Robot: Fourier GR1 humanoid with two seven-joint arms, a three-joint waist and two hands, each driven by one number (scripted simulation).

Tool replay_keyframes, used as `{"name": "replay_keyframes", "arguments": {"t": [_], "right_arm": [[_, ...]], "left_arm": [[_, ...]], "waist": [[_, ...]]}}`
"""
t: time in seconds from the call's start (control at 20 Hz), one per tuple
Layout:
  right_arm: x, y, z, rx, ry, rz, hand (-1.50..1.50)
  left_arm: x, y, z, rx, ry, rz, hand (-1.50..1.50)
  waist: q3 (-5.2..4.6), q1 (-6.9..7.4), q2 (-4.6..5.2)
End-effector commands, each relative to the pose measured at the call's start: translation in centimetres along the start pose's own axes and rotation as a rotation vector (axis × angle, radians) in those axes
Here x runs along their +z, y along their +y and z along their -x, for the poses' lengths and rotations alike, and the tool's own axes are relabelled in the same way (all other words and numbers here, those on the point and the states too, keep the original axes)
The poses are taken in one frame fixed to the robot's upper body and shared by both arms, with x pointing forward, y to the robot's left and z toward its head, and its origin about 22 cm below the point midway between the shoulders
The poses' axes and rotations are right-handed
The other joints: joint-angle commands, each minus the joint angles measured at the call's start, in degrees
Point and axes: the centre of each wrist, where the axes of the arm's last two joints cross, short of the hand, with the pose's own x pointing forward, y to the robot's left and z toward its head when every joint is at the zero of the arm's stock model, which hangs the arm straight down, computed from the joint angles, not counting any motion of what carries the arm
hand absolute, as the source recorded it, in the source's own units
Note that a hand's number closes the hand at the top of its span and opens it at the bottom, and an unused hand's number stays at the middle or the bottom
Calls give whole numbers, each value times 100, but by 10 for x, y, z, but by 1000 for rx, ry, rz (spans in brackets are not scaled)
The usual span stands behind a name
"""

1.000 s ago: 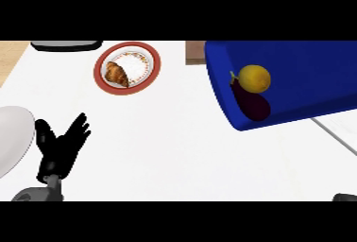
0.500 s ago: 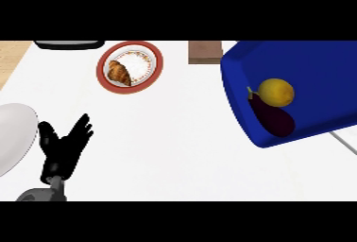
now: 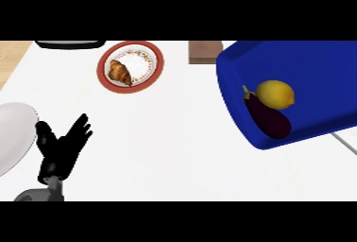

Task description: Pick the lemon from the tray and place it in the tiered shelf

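A yellow lemon lies in the blue tray at the right of the head view, touching a dark purple eggplant near the tray's lower left rim. My left hand rests at the lower left with its fingers straight and spread, far from the tray and holding nothing. My right hand is out of view. No tiered shelf shows clearly; only a small brown block sits at the top beside the tray.
A red-rimmed plate with a croissant sits at the upper middle. A white plate lies at the left edge next to my left hand. A dark object is at the top left. A thin grey bar shows at the right.
The view has shifted: the tray, lemon and eggplant have moved right and slightly down in the picture. My left hand stays where it was.
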Motion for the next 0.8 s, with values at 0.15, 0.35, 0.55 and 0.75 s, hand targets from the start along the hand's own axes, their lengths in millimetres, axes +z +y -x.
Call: {"name": "replay_keyframes", "arguments": {"t": [0.15,0.35,0.55,0.75], "right_arm": [[-22,10,18,-38,-33,4,150],[7,14,3,-29,-63,-20,150],[-13,10,2,82,-47,-42,150],[-13,-9,9,-168,52,64,150]], "left_arm": [[5,-6,-13,-7,0,3,0],[8,-12,6,-5,-5,-1,0],[-6,-7,1,4,14,0,0],[3,2,-7,0,-1,-1,0]], "waist": [[-1,14,4],[-3,2,-4],[-5,-1,9],[0,17,-2]]}}
